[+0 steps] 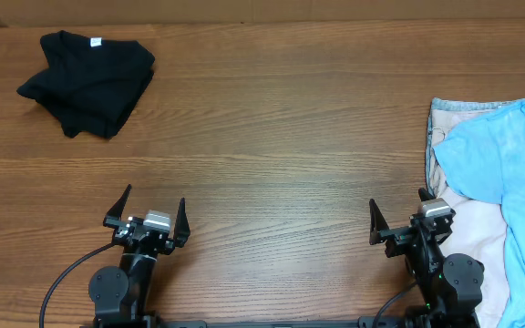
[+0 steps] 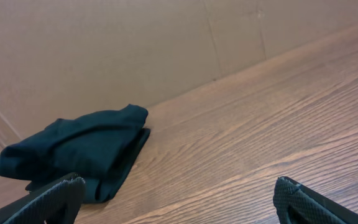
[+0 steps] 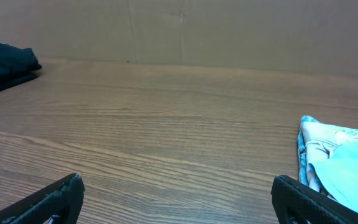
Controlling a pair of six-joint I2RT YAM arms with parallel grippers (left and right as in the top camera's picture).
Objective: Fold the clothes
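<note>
1. At 10 o'clock on the table (image 1: 281, 137), seen from overhead: black shirt (image 1: 87, 82), gathered into a compact, layered bundle with its white tag (image 1: 94, 40) facing up. It is judged to be the folded item, though its edges are uneven.
2. At 3 o'clock: light blue T-shirt (image 1: 509, 173), lying loose and running off the frame edge. It rests on top of rumpled cream pieces (image 1: 468, 246). Neither shows any fold, so these appear to be the work remaining.
3. At 7 o'clock: left gripper (image 1: 153, 199), jaws spread wide with nothing between them, well apart from the black shirt.
4. At 5 o'clock: right gripper (image 1: 397, 205), jaws likewise spread and empty. Its outer finger stands at the edge of the cream pieces; whether it touches them cannot be told.
5. At 12 o'clock: cardboard wall (image 2: 104, 50) bordering the far side of the table.
6. Progress, as a judgement: one garment apparently done and at least two to go. The bare centre of the table would suit laying the light blue T-shirt flat, and the right gripper is the nearer one.
</note>
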